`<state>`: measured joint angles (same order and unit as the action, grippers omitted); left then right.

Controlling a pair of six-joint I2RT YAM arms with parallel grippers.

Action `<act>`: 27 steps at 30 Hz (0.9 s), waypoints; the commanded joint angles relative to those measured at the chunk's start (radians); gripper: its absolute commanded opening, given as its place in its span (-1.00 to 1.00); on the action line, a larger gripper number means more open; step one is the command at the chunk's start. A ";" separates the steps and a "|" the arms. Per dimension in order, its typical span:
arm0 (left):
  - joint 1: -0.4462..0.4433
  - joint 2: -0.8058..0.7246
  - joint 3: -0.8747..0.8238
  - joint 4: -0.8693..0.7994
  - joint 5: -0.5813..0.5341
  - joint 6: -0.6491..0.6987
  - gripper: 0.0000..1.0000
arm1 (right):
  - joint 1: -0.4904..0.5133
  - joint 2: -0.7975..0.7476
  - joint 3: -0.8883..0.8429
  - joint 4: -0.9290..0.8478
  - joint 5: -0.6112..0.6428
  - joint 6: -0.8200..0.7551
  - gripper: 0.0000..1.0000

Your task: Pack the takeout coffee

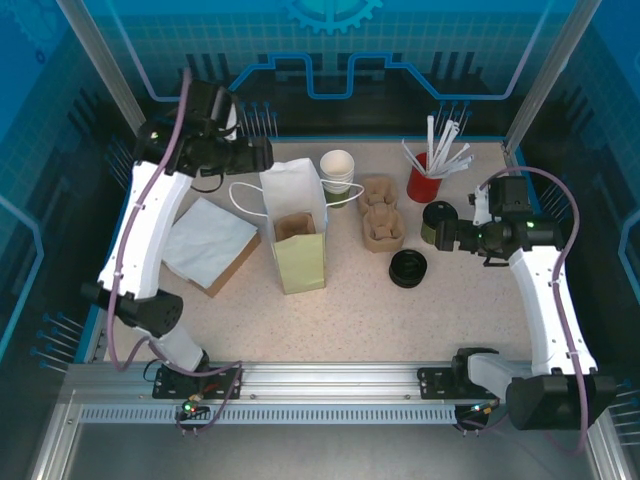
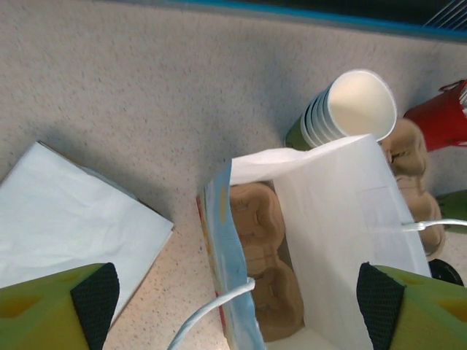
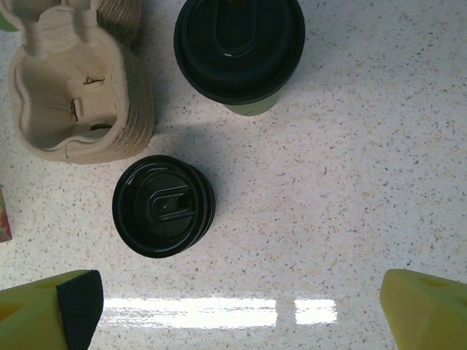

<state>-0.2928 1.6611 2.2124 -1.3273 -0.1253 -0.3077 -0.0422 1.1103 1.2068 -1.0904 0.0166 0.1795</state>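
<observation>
The takeout coffee (image 1: pixel 438 222), an olive-green cup with a black lid, stands on the table right of the carrier stack; from above it appears as coffee (image 3: pixel 239 47). My right gripper (image 1: pixel 458 236) is open just right of it; in the right wrist view the right gripper (image 3: pixel 237 313) hovers over bare table, nothing between its fingers. The paper bag (image 1: pixel 295 215) stands open with a brown cup carrier (image 2: pixel 270 262) inside. My left gripper (image 1: pixel 260 155) is open behind the bag; the left gripper (image 2: pixel 237 306) looks down over the bag (image 2: pixel 343 211) mouth.
A loose stack of black lids (image 3: pixel 163 206) lies near the coffee. A stack of brown carriers (image 3: pixel 76 87), lidless cups (image 2: pixel 350 109), a red holder with straws (image 1: pixel 425 180) and flat folded bags (image 1: pixel 208 242) surround the bag.
</observation>
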 commanded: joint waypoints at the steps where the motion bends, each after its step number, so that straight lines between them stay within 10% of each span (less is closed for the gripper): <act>1: 0.020 -0.078 -0.030 0.075 -0.022 0.035 0.88 | -0.043 -0.035 -0.009 0.014 -0.038 0.011 1.00; 27: 0.046 -0.542 -0.632 0.396 0.004 -0.116 0.98 | -0.122 -0.038 -0.116 0.144 -0.213 0.069 1.00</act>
<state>-0.2543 1.1503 1.6089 -0.9764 -0.1261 -0.3817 -0.1471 1.0771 1.1099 -0.9783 -0.1638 0.2344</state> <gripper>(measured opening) 0.986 0.999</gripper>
